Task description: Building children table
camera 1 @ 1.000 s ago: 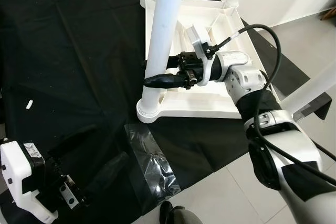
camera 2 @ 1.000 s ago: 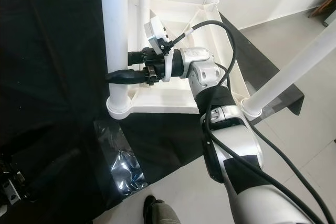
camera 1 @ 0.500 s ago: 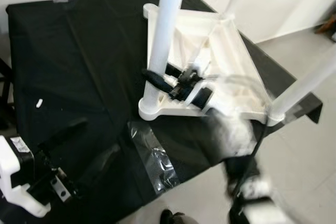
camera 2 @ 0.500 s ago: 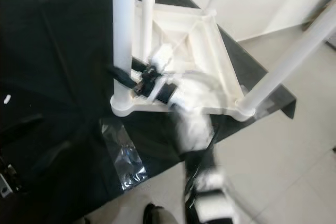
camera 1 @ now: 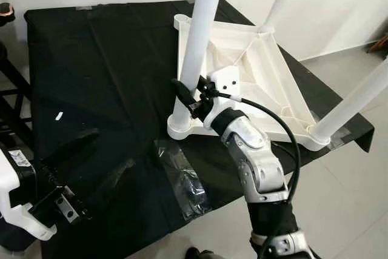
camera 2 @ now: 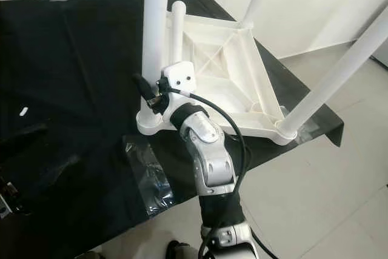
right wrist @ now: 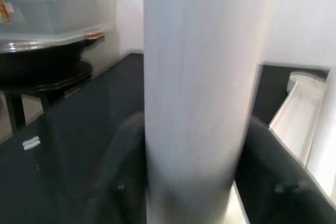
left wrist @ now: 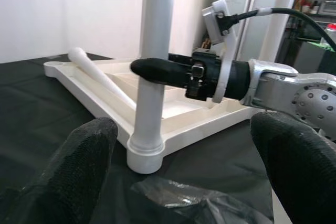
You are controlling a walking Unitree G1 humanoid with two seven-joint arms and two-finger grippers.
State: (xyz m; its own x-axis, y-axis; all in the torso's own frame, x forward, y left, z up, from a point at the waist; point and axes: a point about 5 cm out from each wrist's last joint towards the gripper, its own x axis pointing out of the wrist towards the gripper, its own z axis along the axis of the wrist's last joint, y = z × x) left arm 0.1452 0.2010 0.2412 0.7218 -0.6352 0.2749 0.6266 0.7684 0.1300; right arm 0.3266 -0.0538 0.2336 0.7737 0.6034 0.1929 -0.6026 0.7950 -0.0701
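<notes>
My right claw [camera 1: 183, 94] clenches the near leg [camera 1: 197, 47] of the upturned children's table [camera 1: 254, 83]; three legs stand (the fourth [camera 2: 177, 31] lies loose inside); left claw [left wrist: 178, 145] idles, spread.

The right claw [camera 1: 183, 96] remains clamped on the nearest table leg [camera 1: 197, 47], but its forearm, earlier reaching in level from the right, now rises from below. The camera has pulled back, exposing more desk [camera 1: 91, 59].
</notes>
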